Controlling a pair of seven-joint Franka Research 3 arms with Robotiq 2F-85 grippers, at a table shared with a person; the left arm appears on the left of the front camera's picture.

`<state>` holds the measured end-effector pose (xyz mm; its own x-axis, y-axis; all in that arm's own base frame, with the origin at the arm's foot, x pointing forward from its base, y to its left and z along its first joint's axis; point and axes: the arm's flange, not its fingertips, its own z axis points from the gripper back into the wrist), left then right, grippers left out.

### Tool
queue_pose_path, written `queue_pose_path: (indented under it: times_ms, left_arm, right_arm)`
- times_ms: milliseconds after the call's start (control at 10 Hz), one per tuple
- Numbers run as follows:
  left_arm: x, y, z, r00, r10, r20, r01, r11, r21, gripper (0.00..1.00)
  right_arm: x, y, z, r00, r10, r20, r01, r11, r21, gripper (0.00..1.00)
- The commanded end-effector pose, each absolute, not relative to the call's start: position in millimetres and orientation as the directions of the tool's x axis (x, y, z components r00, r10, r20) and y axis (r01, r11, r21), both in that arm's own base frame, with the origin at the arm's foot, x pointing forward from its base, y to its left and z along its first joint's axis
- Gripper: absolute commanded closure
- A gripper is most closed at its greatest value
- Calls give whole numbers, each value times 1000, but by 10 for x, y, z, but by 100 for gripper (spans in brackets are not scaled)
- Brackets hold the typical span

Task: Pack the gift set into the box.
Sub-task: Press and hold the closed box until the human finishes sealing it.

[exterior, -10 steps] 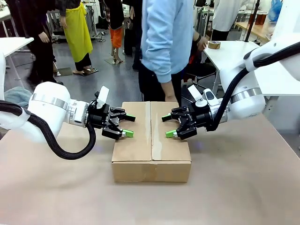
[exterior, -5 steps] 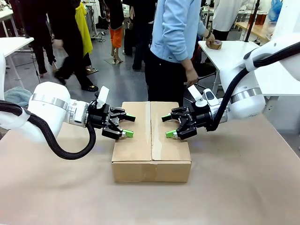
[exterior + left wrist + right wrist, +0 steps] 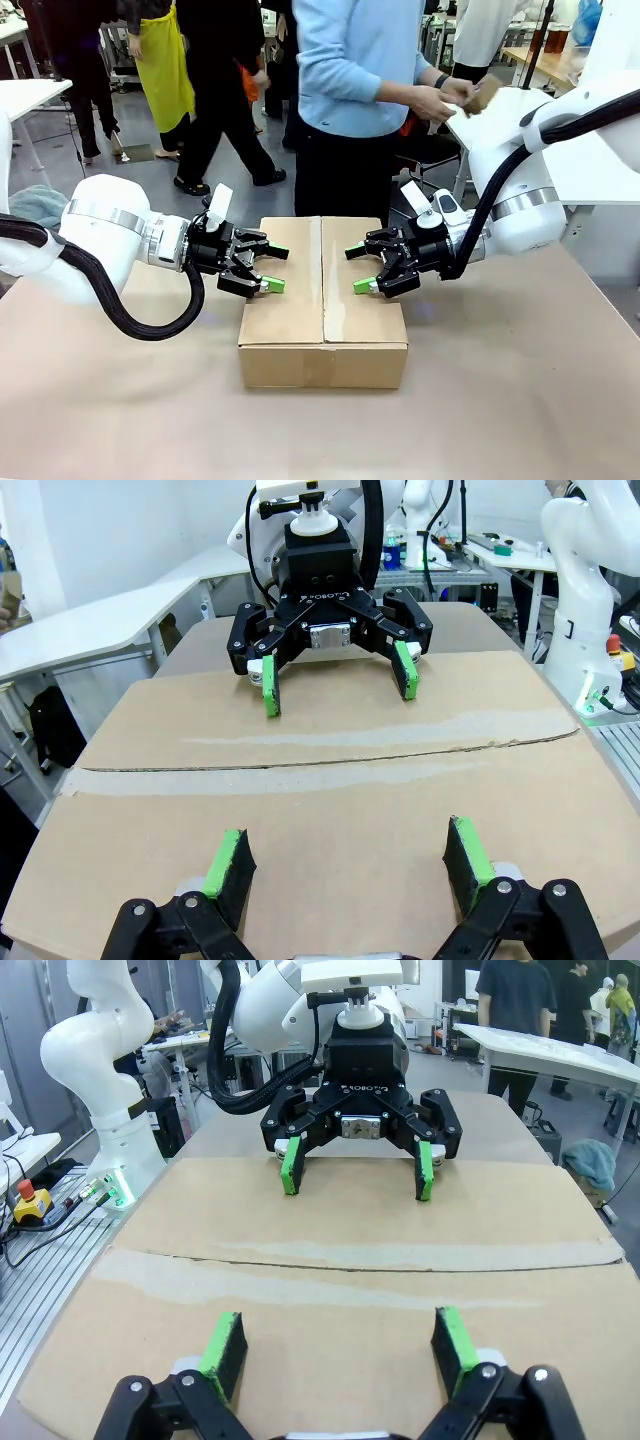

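The cardboard box [image 3: 323, 300] sits at the middle of the desk [image 3: 520, 400] with its top flaps down and pale torn marks [image 3: 330, 777] along the centre seam. The left gripper [image 3: 275, 267] hovers over the box's left edge, fingers [image 3: 228, 865] spread wide and holding nothing. The right gripper [image 3: 358, 268] faces it over the right half of the lid, likewise wide and empty. At the far side stands a person [image 3: 355, 100] in a light blue top, hands [image 3: 450, 97] raised toward the right
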<state>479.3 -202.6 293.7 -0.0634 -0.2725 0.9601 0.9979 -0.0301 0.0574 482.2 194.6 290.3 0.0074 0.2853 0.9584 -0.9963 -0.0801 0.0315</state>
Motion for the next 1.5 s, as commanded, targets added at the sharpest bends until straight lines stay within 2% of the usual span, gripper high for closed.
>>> queue_pose_path:
  times_ms: [0, 1400]
  left_arm:
    - [4772, -2019, 2910, -64, -278, 959, 998, -40, 55, 0]
    - [4772, -2019, 2910, -64, -278, 959, 998, -40, 55, 0]
  right_arm:
    - [4811, 1944, 2871, -14, 271, 962, -997, -73, 6, 0]
    - [4811, 1944, 2871, -14, 271, 962, -997, -73, 6, 0]
